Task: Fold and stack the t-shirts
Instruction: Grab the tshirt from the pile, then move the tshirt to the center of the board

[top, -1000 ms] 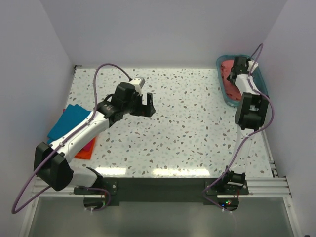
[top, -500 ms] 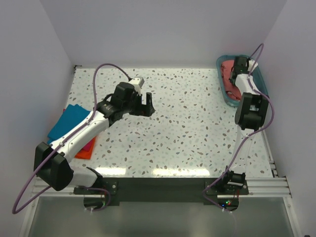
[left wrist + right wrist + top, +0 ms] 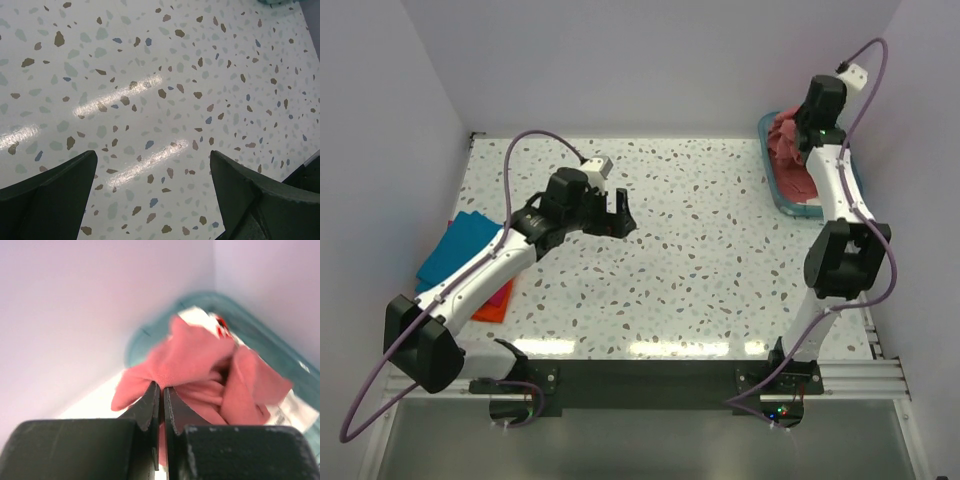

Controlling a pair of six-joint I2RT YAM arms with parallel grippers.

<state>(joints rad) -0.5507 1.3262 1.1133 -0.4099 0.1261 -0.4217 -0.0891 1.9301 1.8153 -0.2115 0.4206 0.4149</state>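
Left gripper point(image 3: 617, 214): hangs over the table point(image 3: 720, 260) left of centre in the overhead view, holding nothing.
Left jaws: spread wide. In the left wrist view the gripper point(image 3: 155, 195) has one dark finger in each lower corner, with only speckled tabletop point(image 3: 150, 75) between them.
Right gripper point(image 3: 807, 133): up in the upper right of the overhead view, over the teal basket point(image 3: 770, 178), with the arm stretched toward the back wall.
Right jaws: pressed nearly together, just a thin slit between them in the right wrist view point(image 3: 161, 387). A fold of the salmon-red t-shirt point(image 3: 197, 357) meets the tips and looks pinched there.
Salmon-red t-shirt: bunched in the basket in the upper right corner of the overhead view point(image 3: 786, 138), its top rising above the rim toward the gripper.
White t-shirt point(image 3: 202, 314): lies under the salmon-red one, showing a red mark in the upper right of the right wrist view. That view is blurred.
Basket in the right wrist view: its teal rim point(image 3: 260, 332) curves around the cloth on the right side.
Teal blue t-shirt point(image 3: 460, 245): folded flat at the left edge of the table, partly behind the left arm.
Orange t-shirt point(image 3: 490, 310): peeks out beneath the teal blue one, lower left, with a pink t-shirt point(image 3: 504, 292) edge beside it.
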